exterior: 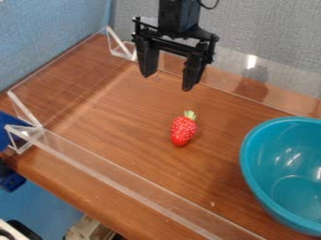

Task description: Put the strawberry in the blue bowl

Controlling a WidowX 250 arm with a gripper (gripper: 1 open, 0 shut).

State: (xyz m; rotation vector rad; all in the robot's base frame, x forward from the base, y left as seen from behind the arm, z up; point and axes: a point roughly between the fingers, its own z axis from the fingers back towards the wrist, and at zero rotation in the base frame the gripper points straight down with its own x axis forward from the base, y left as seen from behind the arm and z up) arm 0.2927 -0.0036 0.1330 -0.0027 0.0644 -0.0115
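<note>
A small red strawberry (183,130) with a green leafy top lies on the brown wooden table, near the middle of the view. To its right, at the frame's edge, stands the large teal-blue bowl (291,171), partly cut off and with nothing inside. My black gripper (168,70) hangs above the table behind the strawberry, fingers pointing down and spread apart, open with nothing between them. It is well clear of both the strawberry and the bowl.
Low clear plastic walls (88,155) fence the wooden table (113,112) along the front, left and back, held by white corner brackets (21,133). A blue panel (56,23) stands behind at the left.
</note>
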